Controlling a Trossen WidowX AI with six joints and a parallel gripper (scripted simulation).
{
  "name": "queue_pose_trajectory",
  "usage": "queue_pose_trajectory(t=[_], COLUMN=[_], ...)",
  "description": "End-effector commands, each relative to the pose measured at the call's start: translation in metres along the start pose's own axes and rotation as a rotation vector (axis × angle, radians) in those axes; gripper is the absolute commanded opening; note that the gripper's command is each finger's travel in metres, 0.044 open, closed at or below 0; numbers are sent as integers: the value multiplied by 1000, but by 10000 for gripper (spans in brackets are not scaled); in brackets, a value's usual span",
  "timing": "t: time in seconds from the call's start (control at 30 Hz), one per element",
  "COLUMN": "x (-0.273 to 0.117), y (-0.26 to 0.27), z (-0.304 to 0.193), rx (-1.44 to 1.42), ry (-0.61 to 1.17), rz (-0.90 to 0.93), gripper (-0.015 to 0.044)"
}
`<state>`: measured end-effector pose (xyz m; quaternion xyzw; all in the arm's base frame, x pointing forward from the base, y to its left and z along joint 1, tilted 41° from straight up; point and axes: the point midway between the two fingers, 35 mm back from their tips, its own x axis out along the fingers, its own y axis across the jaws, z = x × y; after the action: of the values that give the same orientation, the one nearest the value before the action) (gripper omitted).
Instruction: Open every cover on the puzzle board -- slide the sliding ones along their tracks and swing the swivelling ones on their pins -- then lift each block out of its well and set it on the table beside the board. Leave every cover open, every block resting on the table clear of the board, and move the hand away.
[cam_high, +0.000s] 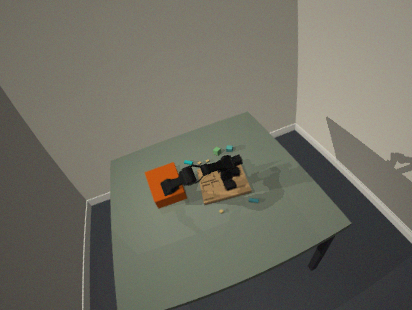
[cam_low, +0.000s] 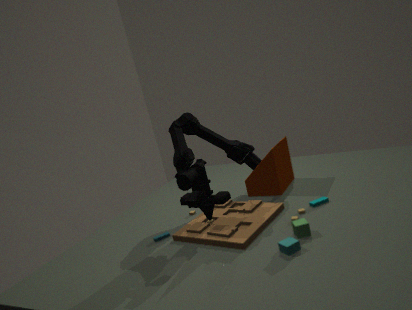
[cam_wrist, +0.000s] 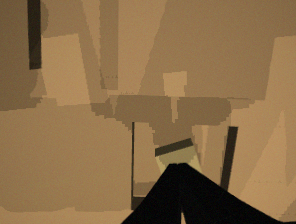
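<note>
The wooden puzzle board (cam_high: 227, 197) (cam_low: 261, 221) lies flat on the table. In the exterior view, raised covers (cam_low: 198, 227) (cam_low: 222, 230) (cam_low: 252, 205) and dark recesses show; how far each is open is unclear. My gripper (cam_low: 209, 219) (cam_wrist: 177, 171) is shut and empty, pointing down low over the board. A pale yellow piece (cam_wrist: 178, 157) shows just beyond its fingertips. A green cube (cam_high: 217, 151) (cam_low: 301, 228), a teal block (cam_high: 229, 148) (cam_low: 289, 245) and a cyan bar (cam_high: 188, 162) (cam_low: 319, 201) rest on the table off the board, as does a teal bar (cam_high: 254, 200) (cam_low: 161, 236).
A large orange block (cam_high: 154, 180) (cam_low: 270, 177) stands beside the board under the arm's base end. Small yellow pieces (cam_high: 221, 211) (cam_high: 207, 161) (cam_low: 192, 212) (cam_low: 301, 210) lie on the table around the board. The hand hides part of the board in the top view.
</note>
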<state>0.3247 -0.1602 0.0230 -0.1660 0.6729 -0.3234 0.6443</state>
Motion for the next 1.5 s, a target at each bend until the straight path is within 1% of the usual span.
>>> queue_pose_trajectory(t=[0.0,0.07,0.1,0.23,0.27,1.47], x=[-2,-3,-1,-6,-7,-56], y=[-1,-1,0,0,0,-1], z=[1,1,0,0,0,0], rx=[167,340,178,265,292,1244], ry=[-2,-2,1,1,1,0], rz=[-1,-1,0,0,0,-1], gripper=[0,0,26,131,144,144])
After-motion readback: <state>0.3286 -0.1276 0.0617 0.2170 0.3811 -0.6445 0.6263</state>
